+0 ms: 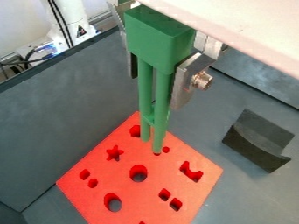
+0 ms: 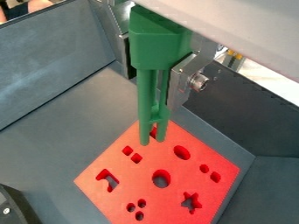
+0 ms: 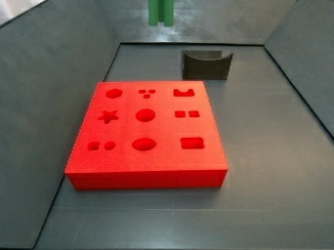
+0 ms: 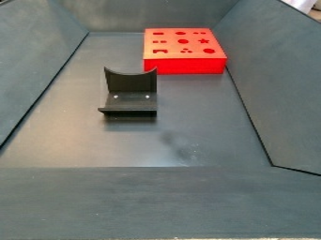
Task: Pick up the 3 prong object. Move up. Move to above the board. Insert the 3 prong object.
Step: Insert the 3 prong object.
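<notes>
Grey walls and a dark grey floor point(image 1: 70, 114) enclose the workspace. In a wrist view, the gripper point(image 1: 163, 66) hangs above the board point(image 1: 100, 188), clamped on the 3 prong object point(image 1: 155, 70): the green cap sits between the silver fingers point(image 1: 187, 74), and its slim prongs point down over the red top, their tips clear of it. A dark grey notched block point(image 1: 260, 138) lies on the floor beside the board, apart from it.

In a wrist view, the gripper point(image 2: 162, 66) again grips the 3 prong object point(image 2: 153, 74) by its cap, prongs hanging over the board point(image 2: 222, 188) near one of its edges.

In a side view, the board point(image 3: 144, 176) lies flat on the floor with the block point(image 3: 206, 64) behind it; only the green prongs point(image 3: 160, 11) show at the top edge.

In a side view, the block point(image 4: 128, 94) stands nearer the camera and the board point(image 4: 189, 64) lies beyond it, well apart; the gripper is out of frame.
</notes>
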You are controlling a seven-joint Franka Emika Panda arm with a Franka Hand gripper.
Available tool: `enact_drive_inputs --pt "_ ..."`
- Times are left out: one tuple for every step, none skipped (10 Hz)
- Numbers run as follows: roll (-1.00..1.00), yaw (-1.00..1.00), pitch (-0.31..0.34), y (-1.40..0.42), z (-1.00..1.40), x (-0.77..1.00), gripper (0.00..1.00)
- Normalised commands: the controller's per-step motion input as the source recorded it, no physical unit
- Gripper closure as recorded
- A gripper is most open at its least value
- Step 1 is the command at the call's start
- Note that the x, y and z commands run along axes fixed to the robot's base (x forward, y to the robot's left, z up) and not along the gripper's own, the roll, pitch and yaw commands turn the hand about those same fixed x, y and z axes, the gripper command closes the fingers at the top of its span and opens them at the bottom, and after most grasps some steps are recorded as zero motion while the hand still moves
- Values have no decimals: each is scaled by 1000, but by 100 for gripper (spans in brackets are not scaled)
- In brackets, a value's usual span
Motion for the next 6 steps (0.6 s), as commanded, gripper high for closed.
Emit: enact_drive_inputs --pt "0 0 0 3 0 -23 100" --pt "163 386 201 454 0 314 100" --pt "116 594 140 457 -174 77 100" --pt "66 586 73 449 -397 114 100" --pt "0 134 46 260 -374 263 100" --pt "116 0 93 0 -140 123 100"
